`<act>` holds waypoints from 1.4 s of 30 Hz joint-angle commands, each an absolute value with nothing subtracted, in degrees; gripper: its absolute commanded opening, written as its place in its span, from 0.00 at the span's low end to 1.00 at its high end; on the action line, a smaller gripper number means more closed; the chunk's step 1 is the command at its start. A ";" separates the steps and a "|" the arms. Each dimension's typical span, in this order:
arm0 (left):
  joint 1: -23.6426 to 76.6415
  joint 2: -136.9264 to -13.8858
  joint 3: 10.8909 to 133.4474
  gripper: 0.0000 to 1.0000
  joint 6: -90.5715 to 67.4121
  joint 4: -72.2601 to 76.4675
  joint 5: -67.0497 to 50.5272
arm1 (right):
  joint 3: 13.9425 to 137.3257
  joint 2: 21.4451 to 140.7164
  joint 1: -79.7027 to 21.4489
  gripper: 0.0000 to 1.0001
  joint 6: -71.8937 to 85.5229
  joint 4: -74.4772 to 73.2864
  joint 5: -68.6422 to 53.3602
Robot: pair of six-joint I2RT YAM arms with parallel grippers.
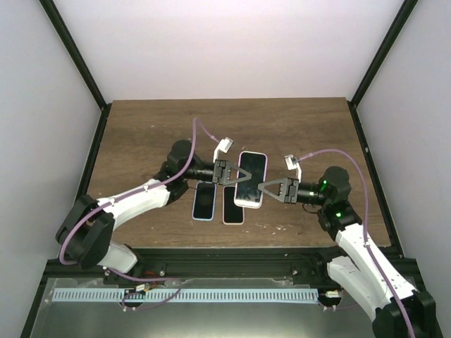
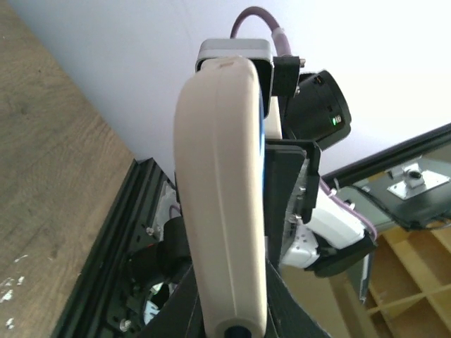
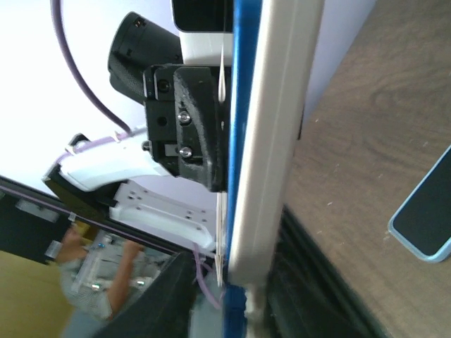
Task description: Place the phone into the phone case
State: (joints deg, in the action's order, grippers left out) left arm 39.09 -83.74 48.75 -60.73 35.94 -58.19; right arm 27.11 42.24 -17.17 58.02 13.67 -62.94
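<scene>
The phone (image 1: 250, 179), dark screen up, sits inside the white phone case (image 1: 254, 153) and is held above the table between both arms. My left gripper (image 1: 237, 176) is shut on its left long edge, and my right gripper (image 1: 261, 187) is opening at its right long edge. The left wrist view shows the case's rounded white back (image 2: 222, 197) rising between the fingers of the left gripper (image 2: 232, 313), with a blue sliver of phone (image 2: 263, 134) beside it. In the right wrist view the case (image 3: 275, 141) and the blue phone edge (image 3: 243, 105) stand edge-on in the right gripper (image 3: 239, 289).
Two other phones lie flat on the wooden table under the left arm: a blue-rimmed one (image 1: 204, 203) (image 3: 426, 225) and a pink-rimmed one (image 1: 233, 205). Black frame posts stand at the table's back corners, and a black rail runs along the near edge (image 1: 232, 257).
</scene>
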 commanded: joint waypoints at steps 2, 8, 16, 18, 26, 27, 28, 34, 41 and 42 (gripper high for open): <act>38.33 -84.34 48.13 0.04 -59.90 34.89 -52.54 | 29.69 40.21 -18.18 0.46 61.59 24.34 -69.78; 38.37 -84.02 48.53 0.04 -62.15 39.69 -50.06 | 29.37 39.86 -18.33 0.60 55.85 12.76 -68.81; 38.34 -84.81 49.83 0.04 -63.05 42.33 -48.65 | 28.13 40.96 -18.30 0.57 55.69 10.90 -69.69; 38.40 -84.75 50.44 0.04 -61.75 40.42 -48.37 | 28.21 41.22 -18.29 0.46 55.69 10.75 -69.58; 38.52 -80.67 52.40 0.03 -49.75 26.46 -42.27 | 27.77 41.19 -18.36 0.01 57.67 7.03 -68.09; 38.72 -79.86 53.05 0.03 -47.10 23.00 -40.76 | 27.71 41.14 -18.30 0.01 58.49 6.43 -67.51; 38.83 -79.21 53.75 0.02 -44.01 19.47 -39.23 | 27.58 41.16 -18.31 0.01 59.58 6.57 -67.03; 39.22 -77.59 52.91 0.01 -45.57 21.44 -38.50 | 25.10 39.60 -18.37 0.36 64.70 14.15 -66.22; 40.86 -79.73 52.83 0.00 -52.22 29.90 -39.95 | 24.68 42.02 -20.66 0.48 62.32 15.47 -66.15; 40.88 -79.78 52.90 0.00 -51.68 29.32 -39.73 | 24.71 41.82 -20.65 0.39 62.02 15.01 -65.78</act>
State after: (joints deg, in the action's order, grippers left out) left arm 40.47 -79.37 52.05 -51.64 23.51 -42.46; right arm 24.25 42.06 -19.29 62.70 13.37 -63.99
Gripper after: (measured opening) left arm 0.121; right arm 0.491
